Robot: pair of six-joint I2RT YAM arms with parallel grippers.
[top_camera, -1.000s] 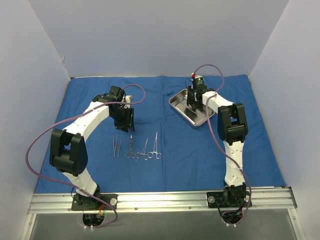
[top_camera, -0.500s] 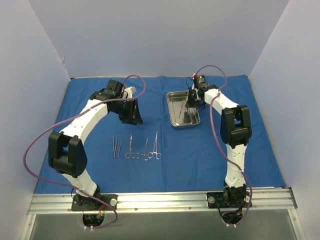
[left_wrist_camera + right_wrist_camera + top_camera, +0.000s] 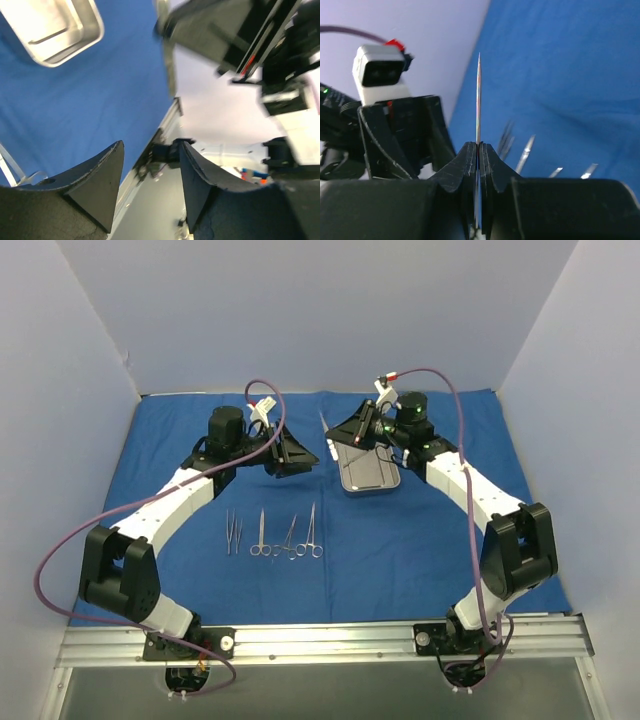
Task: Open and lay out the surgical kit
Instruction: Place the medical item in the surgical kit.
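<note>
The right gripper [image 3: 477, 150] clamped a slim pointed instrument [image 3: 478, 100]. The left gripper [image 3: 150, 150] faced it, jaws apart, seemingly for a handover.

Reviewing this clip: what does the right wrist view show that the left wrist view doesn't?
Right wrist only: a clear view of the grip, the right claw shut on a slim pointed tool. Left wrist only: the steel tray. Both: the blue cloth; each also catches the other arm, the left arm clearly, the right arm blurred.
</note>
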